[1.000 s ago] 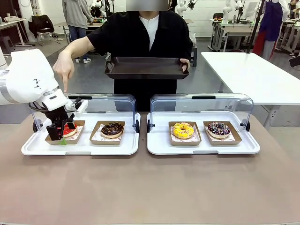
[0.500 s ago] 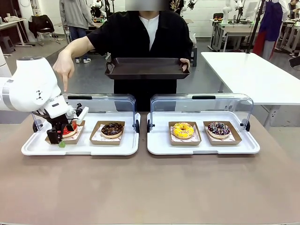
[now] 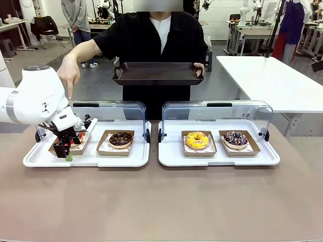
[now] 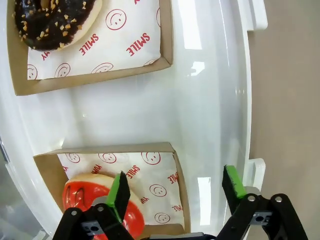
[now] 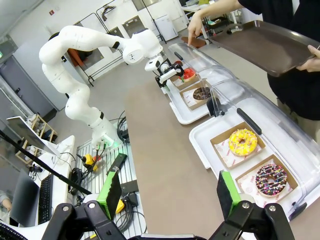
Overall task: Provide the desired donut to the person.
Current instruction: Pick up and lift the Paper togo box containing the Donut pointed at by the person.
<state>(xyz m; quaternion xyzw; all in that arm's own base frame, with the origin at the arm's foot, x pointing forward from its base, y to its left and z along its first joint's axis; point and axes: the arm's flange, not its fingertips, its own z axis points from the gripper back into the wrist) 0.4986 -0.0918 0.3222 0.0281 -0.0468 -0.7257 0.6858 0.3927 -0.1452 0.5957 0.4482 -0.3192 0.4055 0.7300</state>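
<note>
Four donuts are counted, two on each of two white trays (image 3: 86, 160) on the desk (image 3: 161, 201): a red-iced donut (image 4: 82, 195), a chocolate donut (image 3: 120, 138), a yellow donut (image 3: 197, 139) and a sprinkled donut (image 3: 235, 138). One dark tray (image 3: 158, 73) is held by the person (image 3: 146, 35). The left fingers (image 4: 119, 192) are seen part open, one pad over the red-iced donut, the other beyond its carton (image 4: 50, 177), with nothing clamped. The right fingers (image 5: 111, 192) are spread wide and empty.

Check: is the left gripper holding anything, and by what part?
Nothing yet: left gripper straddles the cardboard box wall beside the red donut, jaws apart.
</note>
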